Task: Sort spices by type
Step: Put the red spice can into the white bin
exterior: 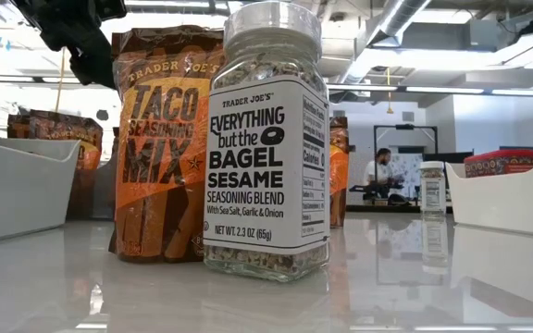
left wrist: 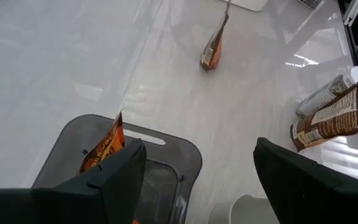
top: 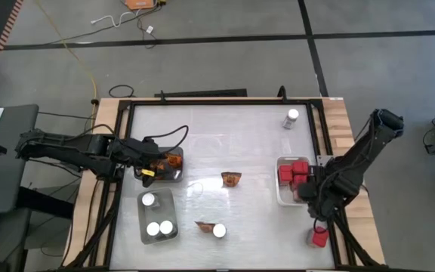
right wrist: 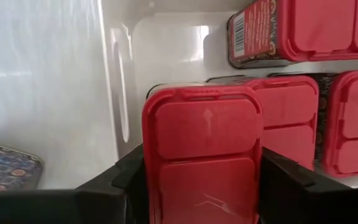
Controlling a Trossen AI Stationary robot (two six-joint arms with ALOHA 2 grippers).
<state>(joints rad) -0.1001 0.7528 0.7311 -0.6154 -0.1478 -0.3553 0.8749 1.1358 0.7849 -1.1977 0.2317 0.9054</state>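
Packet point(left wrist: 103, 146) half-hidden behind left pincer point(left wrist: 197, 180)

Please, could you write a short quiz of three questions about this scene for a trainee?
1. True or false: the right gripper has its jaws closed on a red box.
2. How many jars stand in the clear tray?
3. What is in the dark tray below the left gripper? A) a packet B) a jar C) a red box

Key: 1 false; 2 three; 3 A, a packet.
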